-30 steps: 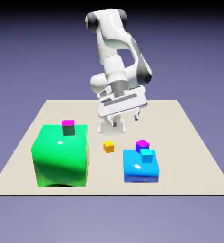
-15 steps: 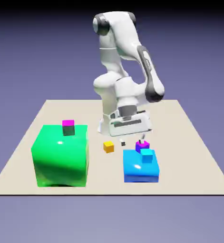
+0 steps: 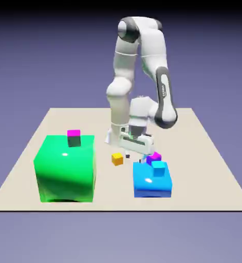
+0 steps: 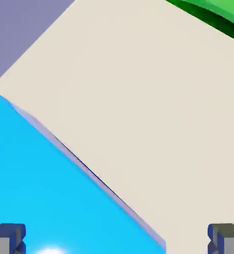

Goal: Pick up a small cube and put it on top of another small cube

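The small cube (image 3: 117, 159), tiny and yellow-orange, lies on the table between the two big blocks. The other small cube (image 3: 74, 137), magenta on top with dark green sides, stands on the big green block (image 3: 66, 169). My gripper (image 3: 137, 156) hangs low over the table just to the exterior view's right of the yellow-orange cube, at the far edge of the big blue block (image 3: 151, 182). It is open and holds nothing. In the hand view the gripper (image 4: 116, 240) shows only bare table and the blue block (image 4: 44, 198) between its fingertips (image 4: 7, 238). The yellow-orange cube is out of that view.
A small cyan cube (image 3: 159, 169) sits on the blue block. A magenta-topped cube with purple sides (image 3: 154, 158) stands just behind it, close to my hand. A corner of the green block (image 4: 213, 15) shows at the hand view's top right.
The arm has swung toward the exterior view's right and come down from above the table to just over it beside the blue block. The jaws stayed open.
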`<action>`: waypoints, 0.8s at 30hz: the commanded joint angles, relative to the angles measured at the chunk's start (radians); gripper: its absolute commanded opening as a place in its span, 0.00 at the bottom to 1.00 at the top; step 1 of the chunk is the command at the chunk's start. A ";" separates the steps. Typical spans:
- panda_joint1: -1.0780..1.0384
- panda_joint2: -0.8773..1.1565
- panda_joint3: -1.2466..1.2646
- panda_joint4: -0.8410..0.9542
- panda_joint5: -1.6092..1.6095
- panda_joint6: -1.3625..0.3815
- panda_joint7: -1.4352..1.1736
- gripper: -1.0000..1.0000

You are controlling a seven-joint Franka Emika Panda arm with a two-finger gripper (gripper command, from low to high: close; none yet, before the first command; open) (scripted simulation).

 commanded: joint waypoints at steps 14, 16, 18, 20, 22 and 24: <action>0.349 0.178 -0.174 -0.116 0.575 0.035 -0.159 0.50; 0.365 0.204 -0.168 -0.121 0.553 0.007 -0.116 0.50; 0.397 0.255 -0.155 -0.130 0.511 -0.051 -0.029 0.50; 0.429 0.307 -0.142 -0.139 0.469 -0.108 0.058 0.50; 0.461 0.358 -0.130 -0.148 0.426 -0.166 0.145 0.50; 0.493 0.409 -0.117 -0.157 0.384 -0.223 0.232 0.50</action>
